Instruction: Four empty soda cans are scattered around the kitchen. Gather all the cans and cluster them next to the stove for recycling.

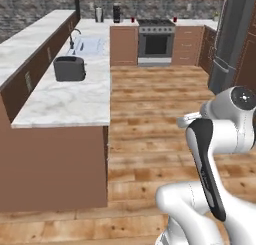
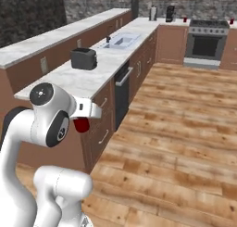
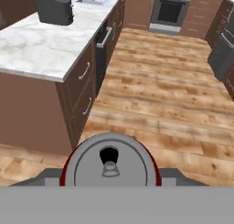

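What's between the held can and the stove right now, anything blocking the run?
Nothing visible. The gripper is shut on a red soda can, and bare wood floor runs straight to the stove at the far wall. The counter with the toaster lies off to one side.

I see a dark toaster (image 1: pixel 69 68) sitting on the white marble counter (image 1: pixel 60 106), with the sink (image 1: pixel 90 45) and its faucet (image 1: pixel 75 35) farther along. A grey refrigerator (image 1: pixel 231 39) stands at my right, above the wooden plank floor (image 1: pixel 150 119). A dishwasher (image 2: pixel 122 95) sits under the counter.
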